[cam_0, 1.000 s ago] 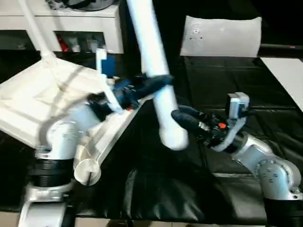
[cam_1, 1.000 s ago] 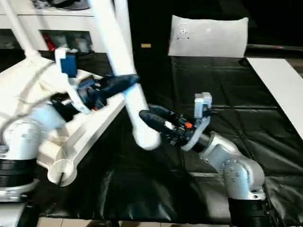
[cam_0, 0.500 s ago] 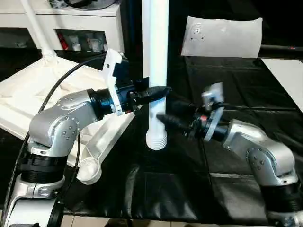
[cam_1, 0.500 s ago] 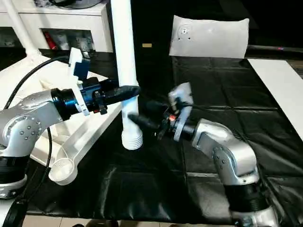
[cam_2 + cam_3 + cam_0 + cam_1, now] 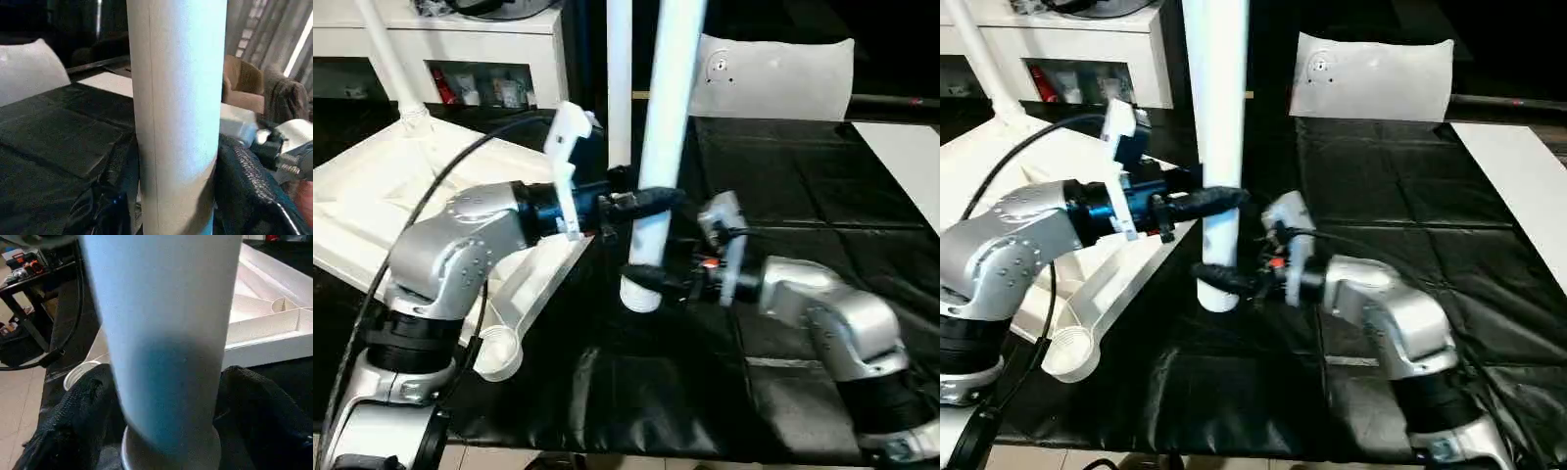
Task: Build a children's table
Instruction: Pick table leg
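Observation:
The children's table top (image 5: pixel 401 186) lies upside down at the left, ribbed side up, with an empty round corner socket (image 5: pixel 496 351) nearest me. My left gripper (image 5: pixel 656 201) is shut on a loose white leg (image 5: pixel 671 98), which stands nearly upright and leans slightly right at the top. Its lower end hangs just above the black cover. My right gripper (image 5: pixel 646 279) is open, with one finger (image 5: pixel 88 416) on each side of that lower end. The left wrist view shows the leg (image 5: pixel 176 98) clamped between black fingers (image 5: pixel 244 171). Two more legs (image 5: pixel 382 49) (image 5: pixel 619 88) stand on the top's far side.
The black-covered work table (image 5: pixel 783 392) spreads to the right and front. A white cabinet (image 5: pixel 460 49) stands at the back left. A white sheet (image 5: pixel 773 73) lies at the back, and a white panel (image 5: pixel 901 147) at the far right edge.
The held leg swung from a steep tilt to nearly upright. My right gripper moved left to the leg's lower end and its jaws widened around it.

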{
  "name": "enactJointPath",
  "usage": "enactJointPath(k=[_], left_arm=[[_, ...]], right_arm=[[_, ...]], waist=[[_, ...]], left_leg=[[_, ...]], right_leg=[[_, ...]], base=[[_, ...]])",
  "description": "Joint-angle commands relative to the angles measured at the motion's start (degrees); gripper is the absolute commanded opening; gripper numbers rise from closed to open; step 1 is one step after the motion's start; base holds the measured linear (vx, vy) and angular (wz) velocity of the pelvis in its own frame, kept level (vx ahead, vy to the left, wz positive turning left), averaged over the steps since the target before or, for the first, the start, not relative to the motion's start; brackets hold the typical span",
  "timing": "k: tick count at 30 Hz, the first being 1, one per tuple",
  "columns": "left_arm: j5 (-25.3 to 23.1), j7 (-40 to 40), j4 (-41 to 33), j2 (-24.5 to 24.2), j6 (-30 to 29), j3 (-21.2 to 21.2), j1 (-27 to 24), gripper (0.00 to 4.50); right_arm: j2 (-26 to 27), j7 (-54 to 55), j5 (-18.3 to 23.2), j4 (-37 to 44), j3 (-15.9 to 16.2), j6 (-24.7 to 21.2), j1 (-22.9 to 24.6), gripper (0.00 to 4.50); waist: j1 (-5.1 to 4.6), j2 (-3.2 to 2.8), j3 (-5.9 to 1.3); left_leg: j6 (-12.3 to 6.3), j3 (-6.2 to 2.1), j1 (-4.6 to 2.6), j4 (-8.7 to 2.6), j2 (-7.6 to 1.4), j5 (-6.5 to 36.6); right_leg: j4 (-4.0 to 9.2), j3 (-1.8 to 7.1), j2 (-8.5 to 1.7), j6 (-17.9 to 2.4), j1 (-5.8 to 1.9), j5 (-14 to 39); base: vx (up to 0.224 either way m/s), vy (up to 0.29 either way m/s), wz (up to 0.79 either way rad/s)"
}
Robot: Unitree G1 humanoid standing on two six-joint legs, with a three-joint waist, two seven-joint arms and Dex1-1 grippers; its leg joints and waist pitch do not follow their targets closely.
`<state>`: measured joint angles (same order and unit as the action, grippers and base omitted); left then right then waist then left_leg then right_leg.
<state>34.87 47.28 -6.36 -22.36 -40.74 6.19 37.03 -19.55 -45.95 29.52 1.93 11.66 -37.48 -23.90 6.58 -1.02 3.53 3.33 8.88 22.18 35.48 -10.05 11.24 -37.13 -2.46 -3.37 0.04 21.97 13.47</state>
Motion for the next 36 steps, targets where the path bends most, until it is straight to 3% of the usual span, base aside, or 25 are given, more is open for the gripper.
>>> enactJointPath(k=[1, 17, 26, 29, 31, 33, 36], left_arm=[[-0.9, 0.8, -0.5, -0.5, 0.9, 0.8, 1.1, 1.84], [-3.6, 2.4, 1.0, -0.3, 2.9, 2.5, 2.2, 1.84], [-3.0, 1.5, 0.7, 0.6, 1.5, 1.5, 2.5, 1.84], [0.4, 1.2, -0.4, 1.7, -0.6, -0.5, 2.6, 1.84], [2.9, 1.3, -1.3, 2.6, -2.1, -1.7, 2.6, 2.40], [8.4, 0.6, -2.9, 4.8, -4.6, -4.3, 2.3, 2.56], [12.5, -1.4, -3.6, 7.4, -5.2, -6.8, 1.9, 2.88]], right_arm=[[0.1, 0.3, -0.7, -0.5, 0.0, 1.1, -0.8, 3.42], [1.2, -1.6, -1.5, -1.7, 0.8, 1.4, -0.6, 2.09], [2.0, -1.7, -2.1, -1.6, 0.8, 2.7, 0.5, 1.93], [2.9, -1.3, -1.4, -1.4, 0.1, 2.8, 0.6, 1.93], [3.7, -0.2, -2.3, -1.6, -0.1, 4.6, 0.7, 1.92], [4.9, 1.6, -3.6, -2.2, -0.1, 5.9, 0.5, 1.91], [5.6, 2.6, -4.5, -3.0, 0.1, 6.3, 0.2, 1.91]], waist=[[0.07, 0.57, -4.29], [0.10, 0.21, -4.22], [0.11, 0.25, -4.22], [0.16, 0.16, -4.27], [0.13, 0.25, -4.28], [0.11, 0.34, -4.28], [0.24, 0.26, -4.21]], left_leg=[[-0.44, -0.32, -0.72, -3.94, -2.34, 0.5], [0.36, -0.42, -0.86, -4.14, -2.46, 2.7], [0.48, -0.43, -0.81, -4.15, -2.46, 3.2], [0.34, -0.44, -0.80, -4.10, -2.43, 3.1], [0.27, -0.43, -0.80, -4.10, -2.44, 3.1], [0.55, -0.36, -0.70, -4.08, -2.40, 2.8], [0.34, -0.40, -0.73, -4.06, -2.38, 3.6]], right_leg=[[3.59, 2.53, -4.34, -13.2, -2.90, -2.5], [3.73, 2.52, -4.34, -13.1, -2.78, -1.0], [3.80, 2.53, -4.37, -13.1, -2.78, -0.5], [3.71, 2.49, -4.45, -13.6, -2.77, -0.9], [3.68, 2.48, -4.37, -13.9, -2.81, -1.2], [3.59, 2.46, -4.46, -14.4, -2.75, -1.8], [3.74, 2.46, -4.40, -14.7, -2.81, -1.6]], base=[[0.000, 0.000, 0.00], [0.000, 0.000, 0.00], [0.000, 0.000, 0.00], [0.000, 0.000, 0.00], [0.000, 0.000, 0.00], [0.000, 0.000, 0.00], [0.000, 0.000, 0.00]])
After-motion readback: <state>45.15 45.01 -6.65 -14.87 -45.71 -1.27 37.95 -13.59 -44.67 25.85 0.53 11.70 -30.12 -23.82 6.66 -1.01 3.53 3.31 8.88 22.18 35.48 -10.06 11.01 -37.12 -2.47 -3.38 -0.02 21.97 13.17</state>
